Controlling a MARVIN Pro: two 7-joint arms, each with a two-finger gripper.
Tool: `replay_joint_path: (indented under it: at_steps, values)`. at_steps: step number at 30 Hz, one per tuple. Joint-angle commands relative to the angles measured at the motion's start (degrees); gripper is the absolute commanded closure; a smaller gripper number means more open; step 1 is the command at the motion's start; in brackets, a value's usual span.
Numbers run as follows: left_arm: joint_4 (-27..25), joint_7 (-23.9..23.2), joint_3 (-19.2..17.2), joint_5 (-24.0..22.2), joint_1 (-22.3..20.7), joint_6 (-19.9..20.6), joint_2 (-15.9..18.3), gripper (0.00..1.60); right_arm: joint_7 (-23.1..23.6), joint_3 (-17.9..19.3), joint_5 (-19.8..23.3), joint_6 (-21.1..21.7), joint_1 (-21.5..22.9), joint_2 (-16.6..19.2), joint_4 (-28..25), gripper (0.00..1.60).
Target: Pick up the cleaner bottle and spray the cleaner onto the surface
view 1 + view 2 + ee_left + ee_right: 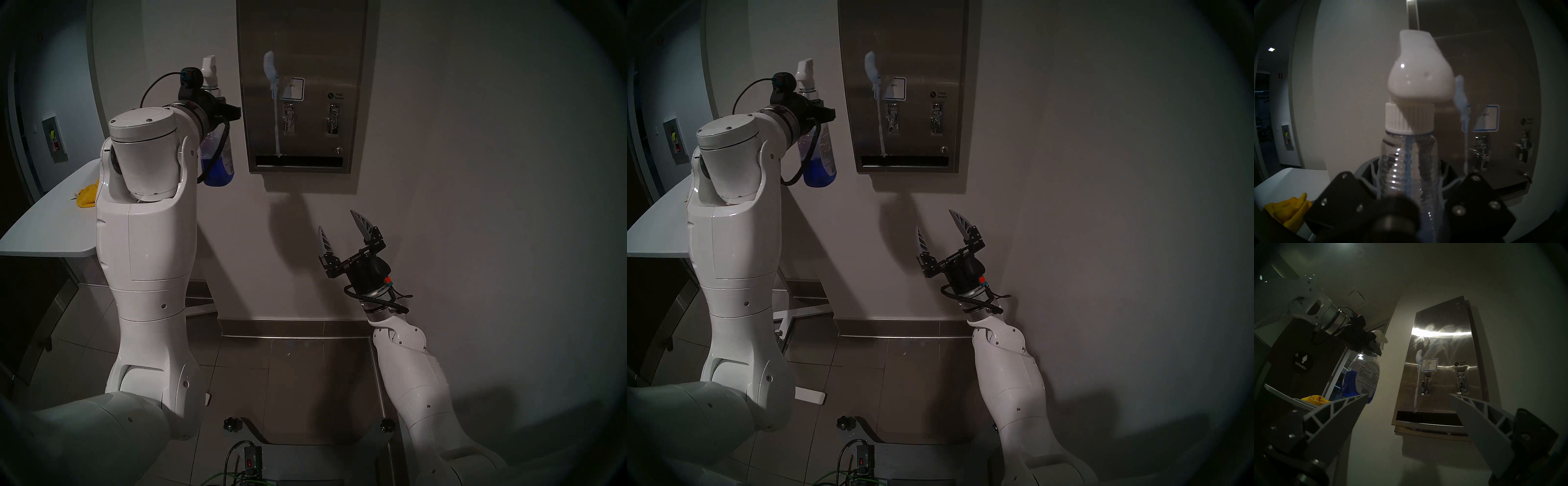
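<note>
My left pincer [1409,191] is clamped on the bottle [217,159] at its neck, upright, left of the dispenser [315,44]; my right pincer [342,234] hangs open and empty below. Foam [271,68] already streaks the steel, so I judge any further spray should aim right, at dry metal.

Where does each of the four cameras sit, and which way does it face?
Head left: high, looking down and forward at the steel dispenser; both arms show.
Head right: nearly the same, shifted sideways.
Left wrist: behind the left gripper, level, facing the cleaner bottle it clamps.
Right wrist: low, tilted up past the open right gripper at the dispenser.
Shared: all show the foam streak.
</note>
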Motion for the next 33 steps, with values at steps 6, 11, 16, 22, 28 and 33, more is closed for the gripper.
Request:
replay_joint_path:
  at_steps: [6, 11, 16, 22, 28, 33]
  values:
    - [-5.7, 2.1, -2.5, 1.6, -2.8, -1.6, 1.6, 1.60, -2.5, 1.1, -1.5, 1.4, -2.7, 0.5, -9.8, 0.00]
    - [-7.3, 2.6, -2.7, 2.0, -2.1, -1.4, 1.9, 1.60, -3.9, 2.9, -3.6, 4.7, -3.2, 0.9, -12.9, 0.00]
    - [-8.4, 2.9, -3.1, 2.2, -1.4, -1.2, 2.2, 1.60, -4.3, 3.1, -5.4, 8.5, -3.9, 1.2, -15.3, 0.00]
    - [-9.7, 3.3, -4.2, 2.2, -0.3, -0.2, 2.4, 1.60, -5.9, 3.7, -8.3, 14.2, -5.3, 0.9, -19.0, 0.00]
    - [-11.1, 3.5, -5.6, 2.3, 0.9, 2.0, 2.9, 1.60, -8.3, 3.8, -11.8, 20.5, -7.0, 1.0, -23.2, 0.00]
    - [-12.5, 4.4, -6.9, 3.0, 2.5, 3.1, 3.4, 1.60, -10.3, 3.6, -14.2, 24.9, -8.4, 1.0, -26.2, 0.00]
